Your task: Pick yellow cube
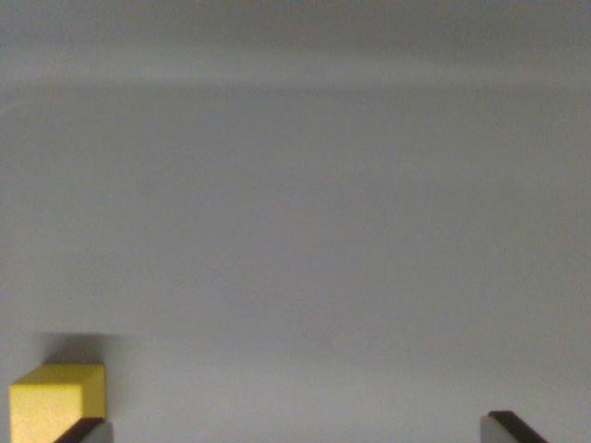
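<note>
- Nearest the camera, two dark fingertips (pixel 85 429) poke up from the bottom edge of the wrist view — one at the lower left, the other at the lower right, each with a dark top edge and a paler grey face below.
- The jaws of the gripper (pixel 297 430) stand spread wide, with a broad stretch of bare surface between them and nothing pinched.
- The yellow cube (pixel 54 403) sits at the wrist view's lower left corner, cut off by the bottom edge of the frame so that only its upper part shows.
- The cube's pale yellow top face and its darker far face are both visible; a narrow darker side face turns toward the wrist view's right.
- The left fingertip overlaps the cube's lower right corner in the picture; whether they touch cannot be told from this angle.
- Most of the cube lies to the outside of the left fingertip rather than in the gap between the two tips — it is well apart from the right tip.
- A soft dark shadow lies just behind and above the cube on the desk (pixel 305 277).
- The desk is a plain, pale grey surface that fills nearly the whole view, smooth and without markings.
- Farthest off, near the top of the view, a faint lighter band runs across, and above it the grey darkens slightly; the picture is too blurred there to say what it is.
</note>
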`<state>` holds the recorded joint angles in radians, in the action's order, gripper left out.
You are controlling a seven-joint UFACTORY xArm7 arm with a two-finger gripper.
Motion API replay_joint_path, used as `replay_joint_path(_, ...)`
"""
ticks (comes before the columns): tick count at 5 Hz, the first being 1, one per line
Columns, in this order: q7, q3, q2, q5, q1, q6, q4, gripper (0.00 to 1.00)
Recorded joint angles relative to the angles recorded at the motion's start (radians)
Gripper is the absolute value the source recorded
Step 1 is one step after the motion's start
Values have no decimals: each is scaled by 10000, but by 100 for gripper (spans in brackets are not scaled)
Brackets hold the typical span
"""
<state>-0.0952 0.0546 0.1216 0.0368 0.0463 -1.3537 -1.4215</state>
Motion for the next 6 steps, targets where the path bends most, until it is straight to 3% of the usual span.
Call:
replay_joint_path(1,-210,103,170,28,120,445,303,0)
replay_joint_path(2,-210,103,170,28,120,445,303,0)
replay_joint_path(3,-425,208,346,57,243,902,615,0)
replay_joint_path(4,-425,208,346,57,243,902,615,0)
replay_joint_path(5,-646,316,525,86,369,1369,934,0)
replay_joint_path(6,-646,316,525,86,369,1369,934,0)
